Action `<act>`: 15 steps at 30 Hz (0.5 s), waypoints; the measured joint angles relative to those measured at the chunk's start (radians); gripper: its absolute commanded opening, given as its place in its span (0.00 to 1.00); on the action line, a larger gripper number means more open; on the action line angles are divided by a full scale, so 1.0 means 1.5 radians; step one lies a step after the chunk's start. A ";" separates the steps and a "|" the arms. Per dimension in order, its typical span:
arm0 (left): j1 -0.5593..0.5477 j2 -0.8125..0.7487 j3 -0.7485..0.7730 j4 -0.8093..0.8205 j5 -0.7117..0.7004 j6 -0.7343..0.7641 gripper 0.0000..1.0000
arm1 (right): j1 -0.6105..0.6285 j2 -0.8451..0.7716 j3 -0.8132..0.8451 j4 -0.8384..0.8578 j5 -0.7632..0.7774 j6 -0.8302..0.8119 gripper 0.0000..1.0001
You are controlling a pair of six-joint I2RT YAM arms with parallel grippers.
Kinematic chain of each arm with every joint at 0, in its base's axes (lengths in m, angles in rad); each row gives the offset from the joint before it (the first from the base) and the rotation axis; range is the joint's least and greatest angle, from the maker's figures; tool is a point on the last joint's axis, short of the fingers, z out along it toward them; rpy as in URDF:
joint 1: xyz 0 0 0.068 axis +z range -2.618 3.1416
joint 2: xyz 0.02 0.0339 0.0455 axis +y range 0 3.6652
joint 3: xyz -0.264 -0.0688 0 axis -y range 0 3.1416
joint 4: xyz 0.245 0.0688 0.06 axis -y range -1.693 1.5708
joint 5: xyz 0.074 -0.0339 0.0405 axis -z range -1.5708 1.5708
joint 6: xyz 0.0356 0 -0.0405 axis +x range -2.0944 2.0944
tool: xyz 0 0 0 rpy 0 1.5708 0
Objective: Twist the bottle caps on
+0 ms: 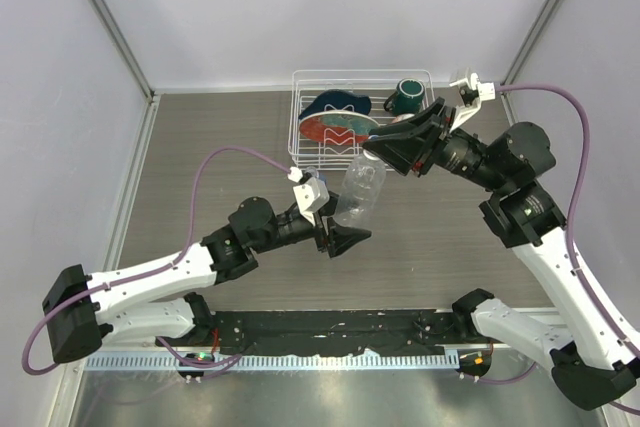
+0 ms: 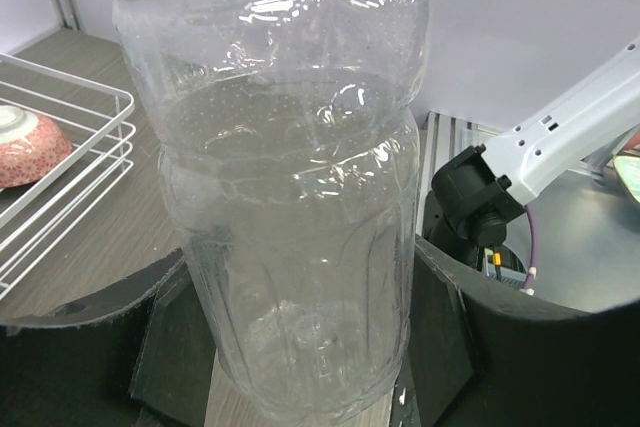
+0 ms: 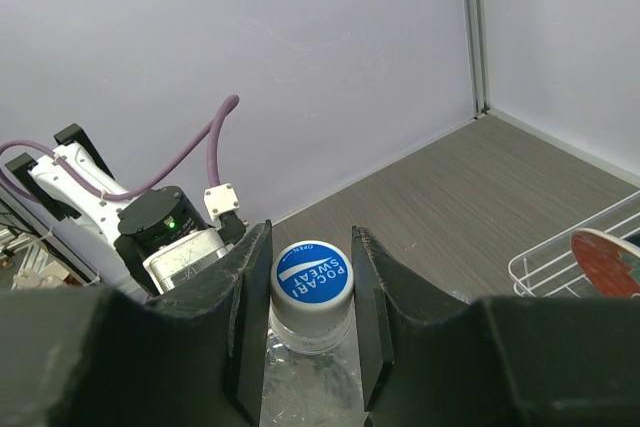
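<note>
My left gripper (image 1: pixel 348 238) is shut on the lower end of a plain clear bottle (image 1: pixel 362 187) with no label and holds it tilted above the table. In the left wrist view the bottle (image 2: pixel 300 197) fills the frame between the black fingers (image 2: pixel 90 347). My right gripper (image 1: pixel 383 152) is at the bottle's neck. In the right wrist view its jaws are closed on a cap (image 3: pixel 312 272) with a blue top and a white rim, which sits on the neck. The blue-labelled bottle is partly in view behind my left gripper, and the other cap is out of view.
A white wire dish rack (image 1: pixel 300 117) stands at the back, with plates (image 1: pixel 335 119) and a dark green mug (image 1: pixel 406 97) in it. Its rim also shows in the left wrist view (image 2: pixel 70 177) and the right wrist view (image 3: pixel 570 257). Grey walls close in on both sides.
</note>
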 measured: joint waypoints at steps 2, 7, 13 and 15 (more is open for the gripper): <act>0.004 0.000 0.000 -0.004 0.000 0.000 0.00 | 0.000 0.005 -0.003 0.008 -0.003 0.001 0.01; 0.010 0.000 0.000 -0.006 0.000 0.002 0.00 | 0.000 0.010 -0.007 0.022 -0.005 0.003 0.01; 0.013 0.002 0.000 -0.005 -0.002 0.006 0.00 | 0.000 0.010 -0.014 0.035 -0.004 0.005 0.01; 0.014 0.004 0.000 -0.005 -0.008 0.015 0.00 | 0.001 0.010 -0.015 0.035 0.001 0.005 0.01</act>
